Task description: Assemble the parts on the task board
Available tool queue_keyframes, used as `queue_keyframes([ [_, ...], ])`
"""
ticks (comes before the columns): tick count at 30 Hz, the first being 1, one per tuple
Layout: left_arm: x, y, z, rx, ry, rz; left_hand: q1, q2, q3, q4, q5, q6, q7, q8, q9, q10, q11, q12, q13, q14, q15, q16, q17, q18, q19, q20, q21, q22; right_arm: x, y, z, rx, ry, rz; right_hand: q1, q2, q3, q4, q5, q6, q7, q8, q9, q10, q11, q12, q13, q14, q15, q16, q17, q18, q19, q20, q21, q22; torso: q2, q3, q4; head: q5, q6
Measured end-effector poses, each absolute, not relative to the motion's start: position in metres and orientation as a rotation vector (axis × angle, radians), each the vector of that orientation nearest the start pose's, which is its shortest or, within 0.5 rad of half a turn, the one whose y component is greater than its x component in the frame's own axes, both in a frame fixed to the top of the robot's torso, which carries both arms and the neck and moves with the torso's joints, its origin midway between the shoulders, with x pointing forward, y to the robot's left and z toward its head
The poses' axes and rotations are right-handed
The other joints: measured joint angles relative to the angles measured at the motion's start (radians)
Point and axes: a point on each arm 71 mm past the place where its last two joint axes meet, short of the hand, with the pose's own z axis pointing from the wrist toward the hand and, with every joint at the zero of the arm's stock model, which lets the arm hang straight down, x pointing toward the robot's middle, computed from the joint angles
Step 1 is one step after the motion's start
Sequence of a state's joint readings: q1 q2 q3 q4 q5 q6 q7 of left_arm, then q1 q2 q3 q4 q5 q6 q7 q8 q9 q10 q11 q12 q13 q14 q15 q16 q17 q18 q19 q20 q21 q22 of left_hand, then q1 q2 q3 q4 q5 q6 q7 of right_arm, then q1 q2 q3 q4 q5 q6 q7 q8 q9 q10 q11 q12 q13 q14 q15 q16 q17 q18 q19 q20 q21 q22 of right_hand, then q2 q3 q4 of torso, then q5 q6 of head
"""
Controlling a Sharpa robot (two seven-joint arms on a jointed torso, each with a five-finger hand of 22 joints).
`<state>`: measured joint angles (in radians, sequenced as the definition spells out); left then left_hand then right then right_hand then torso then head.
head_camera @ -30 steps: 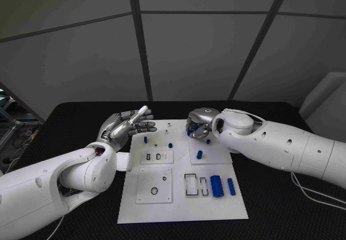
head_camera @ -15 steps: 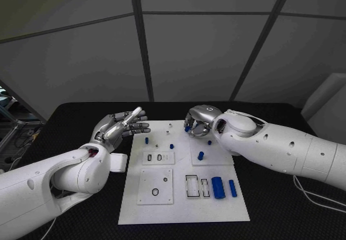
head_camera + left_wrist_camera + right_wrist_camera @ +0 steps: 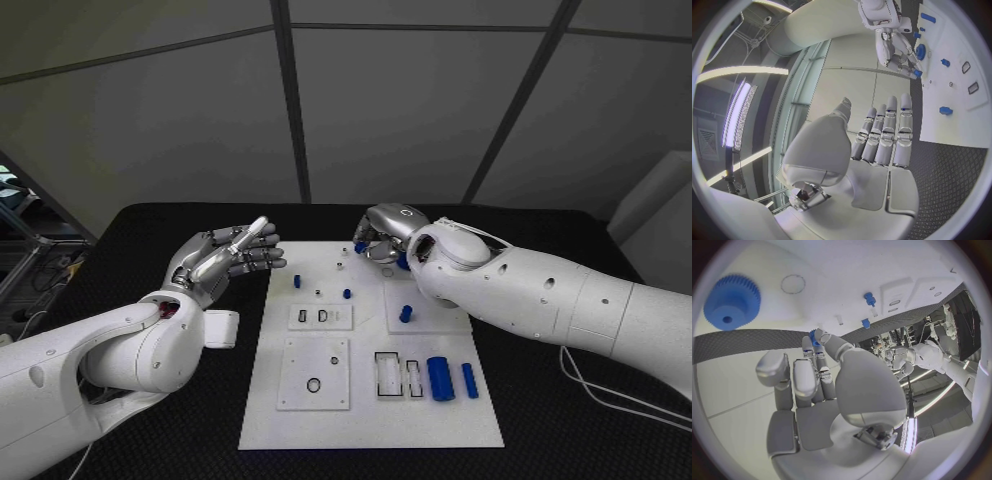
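The white task board [image 3: 289,420] lies in the middle of the black table. My right hand [image 3: 382,237] hovers over the board's far edge and pinches a small blue part [image 3: 812,335] at its fingertips. Just below that hand a blue gear [image 3: 732,300] sits on the board. My left hand [image 3: 224,252] is raised beside the board's far left corner, fingers [image 3: 886,135] straight and apart, holding nothing. Small blue pegs [image 3: 346,294] stand in the board's far half, and another peg [image 3: 405,313] stands right of them. Two blue cylinders [image 3: 438,378] lie near the right edge.
White inset plates with slots and holes [image 3: 313,371] sit on the board's left half, and an open rectangular slot [image 3: 387,371] lies beside the cylinders. Black table [image 3: 562,420] surrounds the board. My right forearm [image 3: 562,300] crosses above the board's far right corner.
My left hand has drawn leftward, off the board's edge. My right hand has shifted left and farther back along the board's far edge, keeping its pinch on the small blue part.
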<state>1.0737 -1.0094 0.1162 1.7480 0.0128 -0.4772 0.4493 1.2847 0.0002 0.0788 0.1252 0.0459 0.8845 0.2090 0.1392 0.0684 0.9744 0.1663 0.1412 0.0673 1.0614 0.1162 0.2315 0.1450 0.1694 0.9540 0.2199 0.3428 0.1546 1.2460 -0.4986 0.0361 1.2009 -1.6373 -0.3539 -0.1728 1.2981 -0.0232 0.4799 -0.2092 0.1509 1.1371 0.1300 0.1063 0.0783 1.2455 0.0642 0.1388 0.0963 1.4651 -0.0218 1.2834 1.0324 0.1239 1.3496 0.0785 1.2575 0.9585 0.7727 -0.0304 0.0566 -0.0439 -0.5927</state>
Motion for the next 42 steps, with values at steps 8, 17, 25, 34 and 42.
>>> queue_keyframes([
  [8, 0.45, 0.235, -0.157, -1.191, 1.235, -1.518, 0.0, 0.0, 0.0, 0.0, 0.0, 0.0, 0.0, 0.0, 0.0, 0.0, 0.0, 0.0, 0.0, 0.0, 0.0, 0.0, 0.001, 0.0, 0.0, 0.0, 0.0, 0.0, 0.553, -0.097, -0.146, -0.221, 1.473, 0.573, 0.001, 0.001, 0.0, 0.0, 0.0, -0.005, 0.003, 0.0, 0.001, 0.0, 0.0, -0.002, -0.002, 0.0, 0.0, 0.0, -0.001, 0.0, 0.0, 0.0, 0.0, 0.0, 0.004, -0.0016, 0.0021, 0.001, 0.0],
  [17, 0.451, 0.233, -0.157, -1.191, 1.235, -1.521, 0.0, 0.0, -0.003, -0.003, 0.0, 0.0, 0.0, 0.0, -0.001, 0.0, 0.0, 0.0, 0.0, -0.004, 0.003, 0.0, 0.001, 0.0, 0.0, 0.0, 0.0, -0.001, 0.558, -0.091, -0.147, -0.211, 1.47, 0.567, 0.001, 0.001, 0.0, 0.0, -0.001, -0.006, 0.002, -0.006, 0.002, 0.0, 0.0, -0.005, 0.0, 0.0, 0.0, 0.004, -0.001, 0.0, 0.0, 0.0, 0.0, 0.002, 0.006, -0.0016, 0.0035, 0.006, 0.002],
  [25, 0.451, 0.233, -0.157, -1.191, 1.235, -1.521, 0.0, 0.0, -0.003, -0.003, 0.0, 0.0, 0.0, 0.0, -0.001, 0.0, 0.0, 0.0, 0.0, -0.003, 0.003, 0.0, 0.001, 0.0, 0.0, 0.0, 0.0, -0.001, 0.56, -0.092, -0.148, -0.206, 1.464, 0.549, 0.001, 0.001, 0.0, 0.0, -0.003, -0.009, 0.002, -0.006, 0.009, 0.0, 0.0, -0.006, 0.0, 0.0, 0.0, 0.004, -0.001, 0.0, 0.0, 0.0, 0.0, 0.003, 0.008, -0.0006, 0.0017, 0.007, 0.002],
  [34, 0.452, 0.233, -0.157, -1.192, 1.235, -1.52, 0.0, 0.0, -0.003, -0.003, 0.0, 0.0, 0.0, 0.0, -0.001, 0.0, 0.0, 0.0, 0.0, -0.004, 0.003, 0.0, 0.001, 0.0, 0.0, 0.0, 0.0, -0.001, 0.56, -0.094, -0.147, -0.233, 1.445, 0.513, 0.001, 0.001, 0.0, 0.0, 0.002, -0.007, 0.004, -0.011, 0.009, 0.0, 0.0, -0.01, 0.0, 0.0, 0.0, 0.004, -0.001, 0.0, 0.0, 0.0, 0.0, 0.003, 0.009, -0.0001, 0.0014, 0.005, 0.004],
  [42, 0.452, 0.233, -0.158, -1.192, 1.236, -1.521, 0.0, 0.0, -0.003, -0.003, 0.0, 0.004, 0.004, -0.004, -0.001, 0.0, 0.0, 0.0, 0.0, -0.003, 0.003, -0.005, 0.001, 0.0, -0.004, 0.004, -0.004, -0.002, 0.559, -0.09, -0.145, -0.263, 1.43, 0.5, -0.006, -0.006, -0.003, 0.003, 0.002, -0.007, 0.004, -0.015, 0.009, 0.0, 0.0, -0.01, 0.002, 0.0, 0.0, 0.008, 0.001, 0.0, 0.0, 0.0, 0.005, 0.005, 0.011, -0.0003, 0.0012, 0.003, 0.002],
])
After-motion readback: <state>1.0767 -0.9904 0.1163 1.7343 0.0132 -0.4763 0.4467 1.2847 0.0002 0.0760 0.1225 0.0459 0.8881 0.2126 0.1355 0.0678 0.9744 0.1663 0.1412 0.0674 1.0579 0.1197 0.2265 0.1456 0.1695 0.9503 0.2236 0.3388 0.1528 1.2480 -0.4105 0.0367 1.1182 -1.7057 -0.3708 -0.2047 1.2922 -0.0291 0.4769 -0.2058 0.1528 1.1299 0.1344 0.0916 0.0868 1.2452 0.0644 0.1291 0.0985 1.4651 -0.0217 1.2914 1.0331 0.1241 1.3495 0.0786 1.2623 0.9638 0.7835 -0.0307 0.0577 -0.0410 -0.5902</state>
